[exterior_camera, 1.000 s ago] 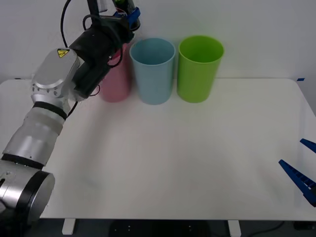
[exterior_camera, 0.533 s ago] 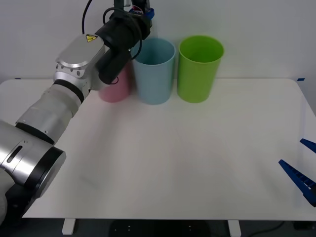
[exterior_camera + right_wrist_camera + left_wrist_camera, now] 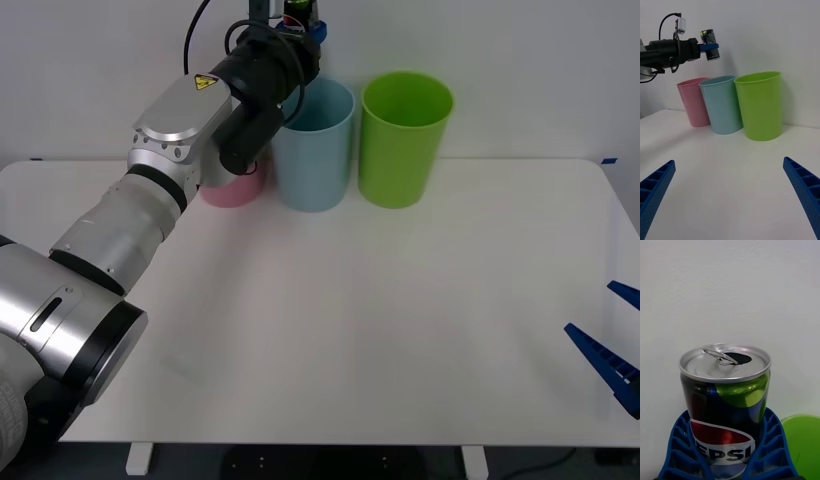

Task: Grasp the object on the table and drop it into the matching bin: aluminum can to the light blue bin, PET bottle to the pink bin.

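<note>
Your left tool point(image 3: 711, 47), clamped on the upright can point(image 3: 710, 45), hangs above the blue bin's point(image 3: 312, 145) pink-side rim at the desk's point(image 3: 350, 320) far edge; right tool point(image 3: 730, 195) parked apart.

light: bright, even | shadows: soft, faint on table point(image 3: 400, 330) | blur: none | glare: none

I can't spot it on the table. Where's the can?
The can is held in the left hand, above the light blue bin and pink bin.
</note>
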`<control>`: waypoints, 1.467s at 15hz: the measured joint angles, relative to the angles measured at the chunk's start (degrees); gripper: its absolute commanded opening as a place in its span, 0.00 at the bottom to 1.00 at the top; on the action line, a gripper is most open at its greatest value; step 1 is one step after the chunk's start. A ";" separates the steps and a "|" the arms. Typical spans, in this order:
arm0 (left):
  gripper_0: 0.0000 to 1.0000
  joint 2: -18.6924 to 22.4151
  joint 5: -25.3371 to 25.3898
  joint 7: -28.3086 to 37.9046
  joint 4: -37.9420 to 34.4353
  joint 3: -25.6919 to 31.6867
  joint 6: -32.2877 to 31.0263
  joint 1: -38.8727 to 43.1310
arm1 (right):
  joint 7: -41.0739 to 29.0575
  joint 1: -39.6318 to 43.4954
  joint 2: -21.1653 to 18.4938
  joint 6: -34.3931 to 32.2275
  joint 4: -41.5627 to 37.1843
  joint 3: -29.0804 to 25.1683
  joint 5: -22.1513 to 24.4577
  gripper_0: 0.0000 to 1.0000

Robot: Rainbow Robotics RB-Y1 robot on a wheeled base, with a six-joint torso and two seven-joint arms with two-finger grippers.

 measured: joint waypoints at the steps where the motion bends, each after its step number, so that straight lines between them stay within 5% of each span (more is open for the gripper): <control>1: 1.00 0.00 0.09 -0.01 0.00 -0.02 -0.03 0.00 | -0.01 0.00 0.00 0.00 0.00 0.00 0.00 1.00; 16: 1.00 1.47 2.83 -0.44 -0.03 0.01 -2.92 0.18 | -0.01 0.00 0.00 0.00 0.00 0.00 0.00 1.00; 22: 1.00 8.78 13.37 -2.12 -6.56 -0.05 -12.75 6.37 | 0.00 0.00 0.00 0.00 0.00 0.00 0.00 1.00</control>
